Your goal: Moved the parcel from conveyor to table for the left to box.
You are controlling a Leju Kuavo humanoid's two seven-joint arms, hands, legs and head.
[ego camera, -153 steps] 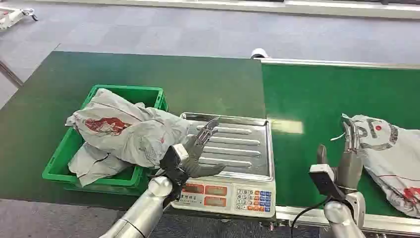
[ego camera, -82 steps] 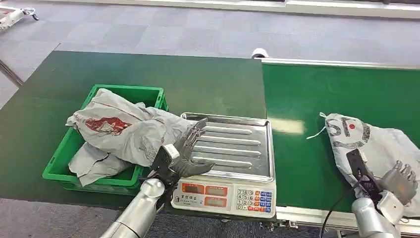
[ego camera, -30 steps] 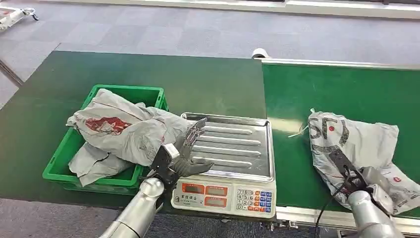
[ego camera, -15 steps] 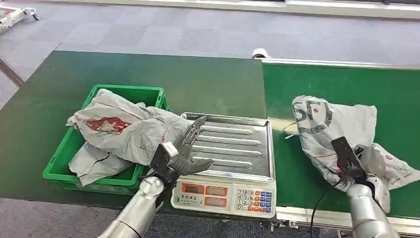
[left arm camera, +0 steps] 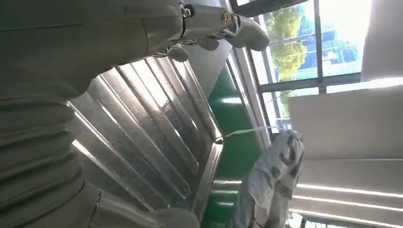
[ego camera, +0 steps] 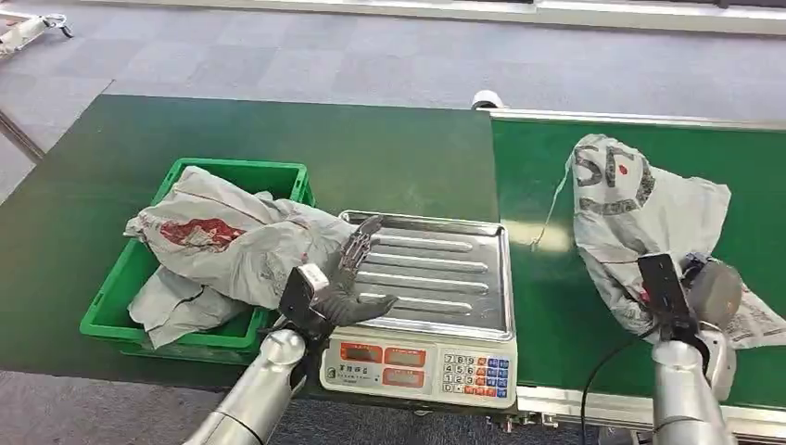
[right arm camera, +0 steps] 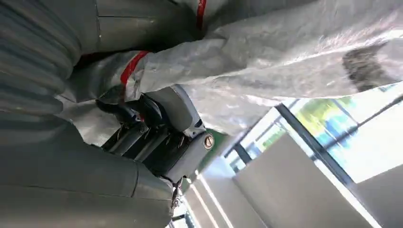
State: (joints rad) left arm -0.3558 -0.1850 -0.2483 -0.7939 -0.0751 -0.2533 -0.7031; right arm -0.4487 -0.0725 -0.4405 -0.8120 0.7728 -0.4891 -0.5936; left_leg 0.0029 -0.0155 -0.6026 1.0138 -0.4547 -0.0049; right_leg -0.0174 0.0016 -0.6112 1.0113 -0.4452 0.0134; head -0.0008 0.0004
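Once the right hand (ego camera: 709,289) had clamped the parcel (ego camera: 635,209), it rose off the conveyor (ego camera: 593,167) at 3 o'clock; transfer had begun. Left hand (ego camera: 348,278) waited, fingers apart, over the scale (ego camera: 445,278).

The parcel (ego camera: 640,209) is pale grey with black lettering and a small red mark; the bags in the bright green crate (ego camera: 111,311) are the same grey, one splashed red; the surface (ego camera: 278,130) is dark green, the conveyor (ego camera: 667,148) a brighter green; the scale (ego camera: 436,269) is silver steel, its keypad apparently blue, red and white.
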